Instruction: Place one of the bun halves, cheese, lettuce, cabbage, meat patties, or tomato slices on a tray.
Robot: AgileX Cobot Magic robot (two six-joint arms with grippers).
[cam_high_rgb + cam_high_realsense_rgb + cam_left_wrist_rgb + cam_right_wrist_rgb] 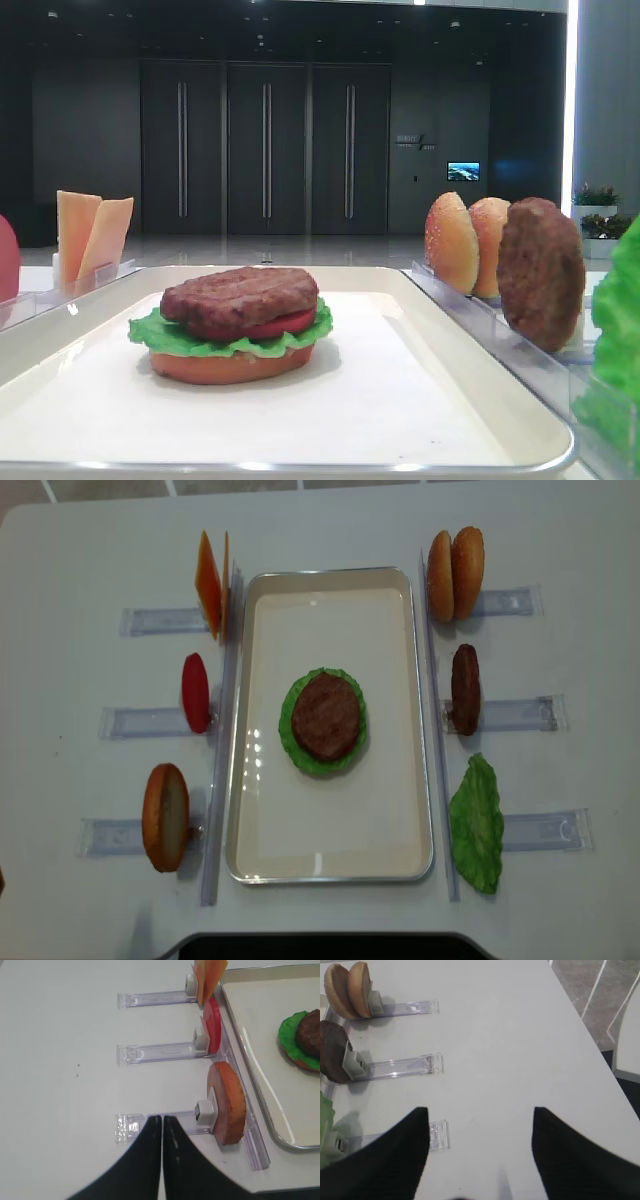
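While my right gripper (480, 1152) hangs over bare table with its jaws spread wide and holding nothing, my left gripper (162, 1125) has its fingers pressed together, also holding nothing, well above the table, short of the bun half (227, 1102) standing in the nearest clear rack (150, 1125). Past them, the tray (390, 610) sits between the two rows of racks, and on it I see a stack: bun base (230, 365), lettuce (160, 335), a tomato slice (285, 323) and one meat patty (240, 297) on top. A second patty (465, 688), two buns (455, 573) and a loose lettuce leaf (478, 825) stand on the right side, cheese (210, 583) and tomato (196, 692) on the left.

dark wall (90, 140) (three tall doors (265, 150)), glossy floor (300, 250).
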